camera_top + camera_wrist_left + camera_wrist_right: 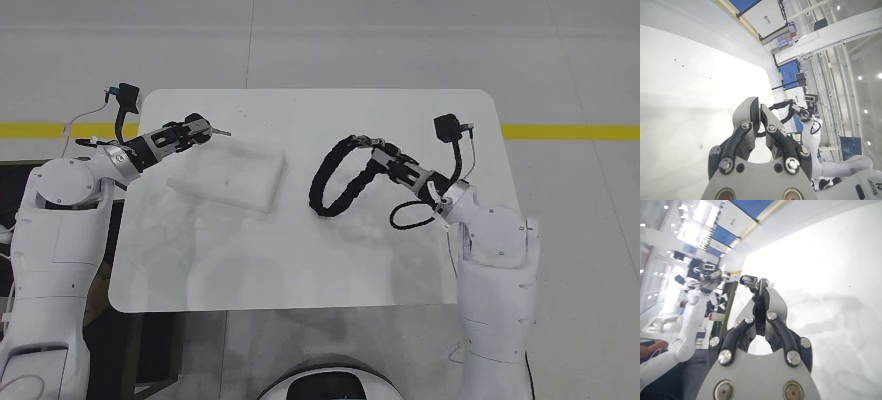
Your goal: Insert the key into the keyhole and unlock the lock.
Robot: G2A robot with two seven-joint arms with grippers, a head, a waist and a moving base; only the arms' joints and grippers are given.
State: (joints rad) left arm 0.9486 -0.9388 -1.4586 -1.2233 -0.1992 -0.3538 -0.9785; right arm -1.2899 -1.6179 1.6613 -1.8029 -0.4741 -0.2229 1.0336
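My left gripper (204, 130) hangs over the table's far left part, shut on a thin metal key (759, 116). The key's tip (223, 132) sticks out toward the table's middle. The lock is a black cable loop (331, 180) with a metal head (748, 280). My right gripper (373, 152) is shut on the cable just behind the head and holds it above the table right of centre. In the left wrist view the lock (786, 111) appears far off, well apart from the key.
A flat white foam block (230, 178) lies on the white table (300, 270) between the two grippers, nearer the left one. The table's near half is bare. A yellow floor line (560, 131) runs behind the table.
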